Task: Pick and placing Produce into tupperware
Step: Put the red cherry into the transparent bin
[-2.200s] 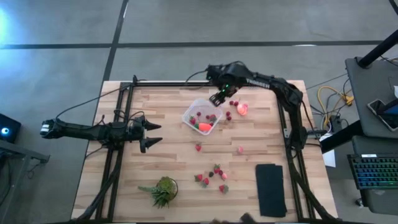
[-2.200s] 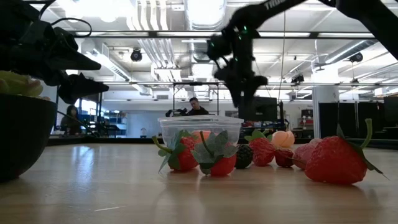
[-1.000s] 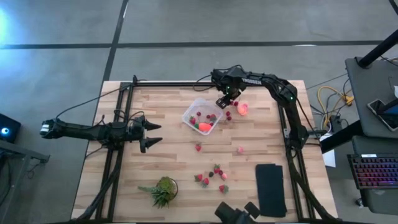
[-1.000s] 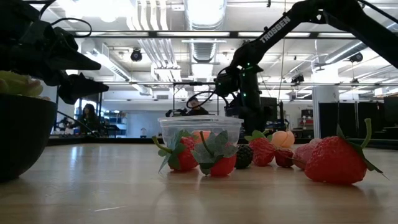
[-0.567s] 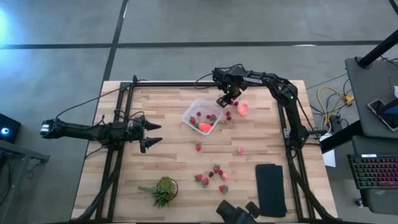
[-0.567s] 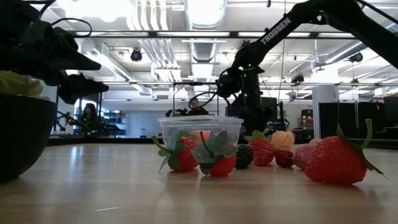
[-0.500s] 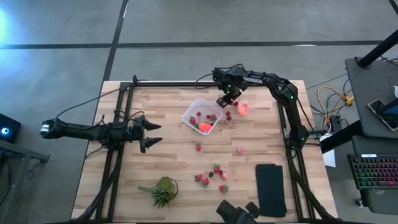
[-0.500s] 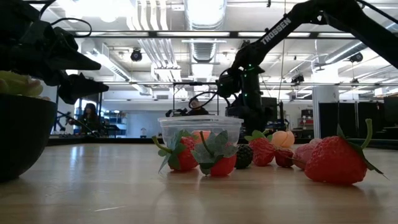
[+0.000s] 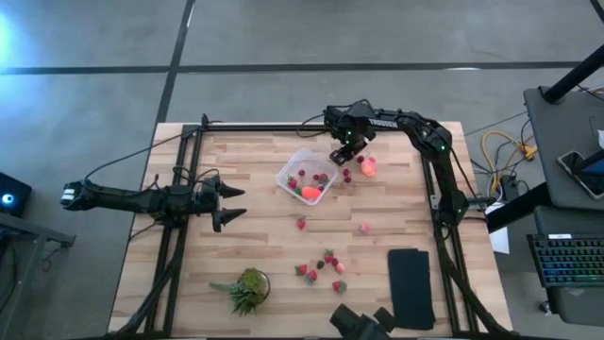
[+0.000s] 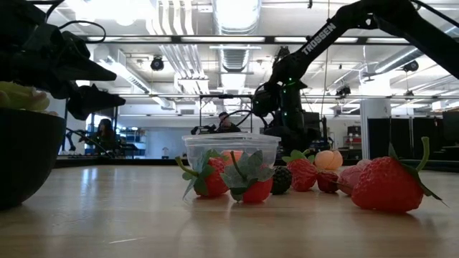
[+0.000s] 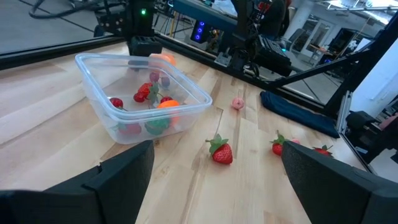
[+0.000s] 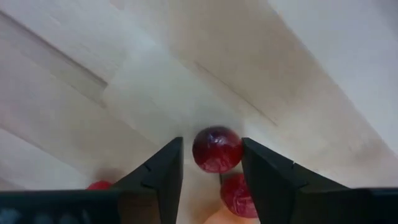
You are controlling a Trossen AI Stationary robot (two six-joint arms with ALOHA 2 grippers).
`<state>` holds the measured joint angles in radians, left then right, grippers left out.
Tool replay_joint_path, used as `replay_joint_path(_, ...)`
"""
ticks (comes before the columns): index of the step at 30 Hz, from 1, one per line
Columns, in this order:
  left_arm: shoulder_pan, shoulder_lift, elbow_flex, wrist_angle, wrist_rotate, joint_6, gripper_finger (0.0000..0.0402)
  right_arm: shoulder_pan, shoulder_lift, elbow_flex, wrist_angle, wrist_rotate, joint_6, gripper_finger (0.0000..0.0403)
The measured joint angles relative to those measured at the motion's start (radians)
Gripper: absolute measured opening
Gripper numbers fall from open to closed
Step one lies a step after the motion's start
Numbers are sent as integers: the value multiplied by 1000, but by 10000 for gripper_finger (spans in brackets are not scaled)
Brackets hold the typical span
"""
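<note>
While several pieces already sit in the tupperware [image 9: 305, 177], I go for another.
My right fingers [image 12: 211, 163] straddle a dark red berry [image 12: 216, 149], unclosed; strawberries [image 9: 321, 267] remain on the bench [image 9: 236, 227].

An overhead camera looked straight down on the table [image 9: 236, 246]. A table-height camera faced across it. Both wrist cameras sat close; three views shared the tupperware [image 9: 307, 176].
</note>
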<state>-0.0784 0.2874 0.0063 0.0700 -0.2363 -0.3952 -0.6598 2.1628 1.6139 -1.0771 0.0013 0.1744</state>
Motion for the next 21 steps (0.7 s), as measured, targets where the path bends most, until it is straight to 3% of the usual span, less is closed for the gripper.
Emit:
replay_joint_path(10, 0, 0, 0, 0, 0, 0, 338, 0, -1, 8, 10, 0, 0, 134)
replay_joint_path(21, 0, 0, 0, 0, 0, 0, 338, 0, -1, 8, 8, -2, 7, 84)
